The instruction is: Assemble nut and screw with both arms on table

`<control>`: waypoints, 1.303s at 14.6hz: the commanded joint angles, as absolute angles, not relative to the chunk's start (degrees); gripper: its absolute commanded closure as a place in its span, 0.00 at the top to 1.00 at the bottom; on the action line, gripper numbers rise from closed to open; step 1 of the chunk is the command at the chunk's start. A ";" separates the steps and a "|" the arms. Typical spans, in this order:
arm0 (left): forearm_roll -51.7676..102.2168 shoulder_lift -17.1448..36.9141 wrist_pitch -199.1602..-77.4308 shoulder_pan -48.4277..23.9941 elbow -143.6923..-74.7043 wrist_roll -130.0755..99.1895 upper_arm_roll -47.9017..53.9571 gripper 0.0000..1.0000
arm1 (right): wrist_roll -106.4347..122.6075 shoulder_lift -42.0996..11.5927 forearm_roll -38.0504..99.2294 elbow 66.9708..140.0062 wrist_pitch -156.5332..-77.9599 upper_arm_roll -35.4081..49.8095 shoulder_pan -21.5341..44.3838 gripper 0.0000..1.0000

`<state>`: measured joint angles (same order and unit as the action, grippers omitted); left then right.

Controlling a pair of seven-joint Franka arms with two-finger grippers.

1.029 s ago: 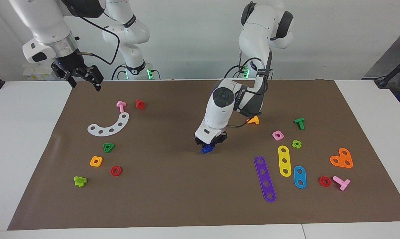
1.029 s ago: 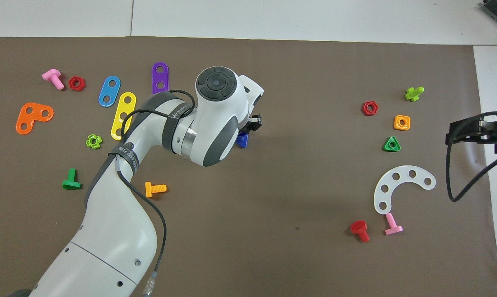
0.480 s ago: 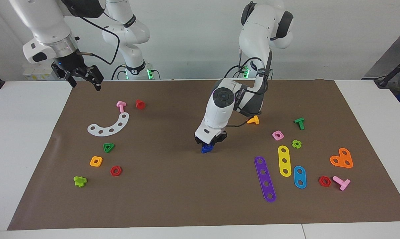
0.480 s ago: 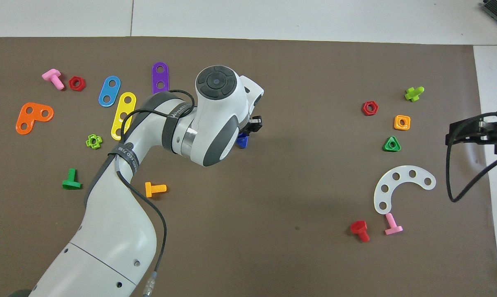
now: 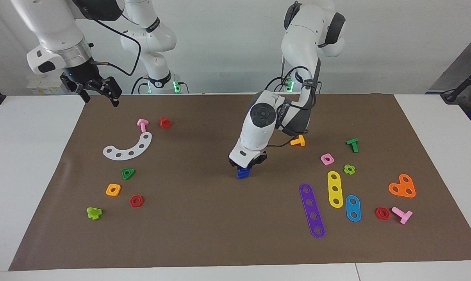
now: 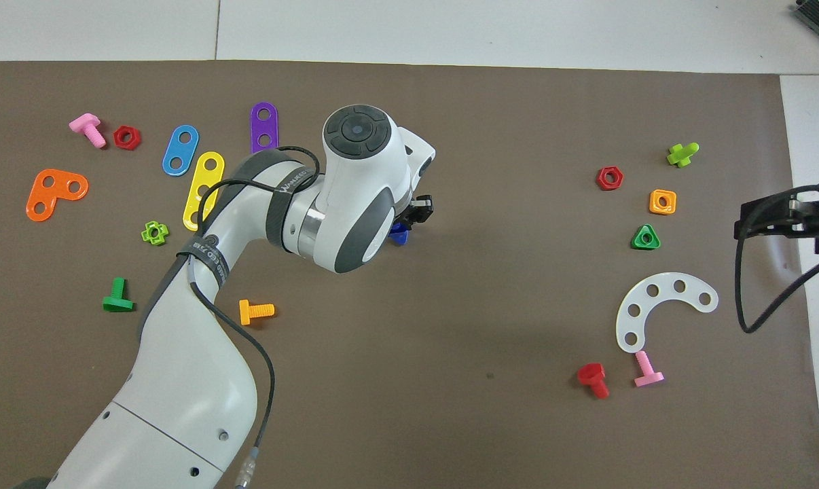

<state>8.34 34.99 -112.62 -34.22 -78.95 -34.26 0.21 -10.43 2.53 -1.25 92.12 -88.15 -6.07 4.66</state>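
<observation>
The dark blue screw [image 5: 243, 172] sits mid-mat on the tabletop [image 5: 32, 164], directly under the left claw [image 5: 246, 167], which pinches it from above. The right claw [image 5: 100, 93], spread and waiting over the mat's corner, is well apart, so the left arm is far nearer.

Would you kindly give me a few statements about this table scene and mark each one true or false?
1. The left end effector is shut on a dark blue piece in the middle of the brown mat. True.
2. The right end effector is shut on the pink bolt. False: it is open, holds nothing and waits over the mat's edge at the right arm's end.
3. The green triangular nut lies beside the orange square nut. True.
4. The purple strip lies on top of the white curved strip. False: the white curved strip lies at the other end of the mat.
</observation>
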 commanded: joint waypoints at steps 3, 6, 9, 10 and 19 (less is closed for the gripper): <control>9.67 35.86 -114.43 -34.19 -77.70 -35.51 -0.61 0.24 | -9.49 4.13 0.00 94.13 -89.65 -5.80 3.87 1.00; 9.67 36.03 -114.96 -33.75 -77.08 -35.68 -0.62 0.24 | -9.58 4.13 0.00 94.13 -89.65 -5.80 3.87 1.00; 9.67 36.04 -114.26 -33.92 -77.08 -36.03 -0.53 0.24 | -9.58 4.13 0.00 94.13 -89.65 -5.80 3.87 1.00; 9.67 35.95 -114.26 -34.27 -77.34 -35.95 -0.53 0.24 | -9.58 4.13 0.00 94.13 -90.17 -5.89 3.87 1.00; 9.49 35.16 -114.79 -34.89 -80.42 -36.04 -0.53 0.23 | -9.49 4.13 0.00 94.22 -90.79 -5.89 3.87 1.00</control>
<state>8.42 35.43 -114.76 -34.25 -79.66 -35.55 0.15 -10.43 2.54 -1.25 92.15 -89.17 -6.07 4.66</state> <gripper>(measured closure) 0.537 0.000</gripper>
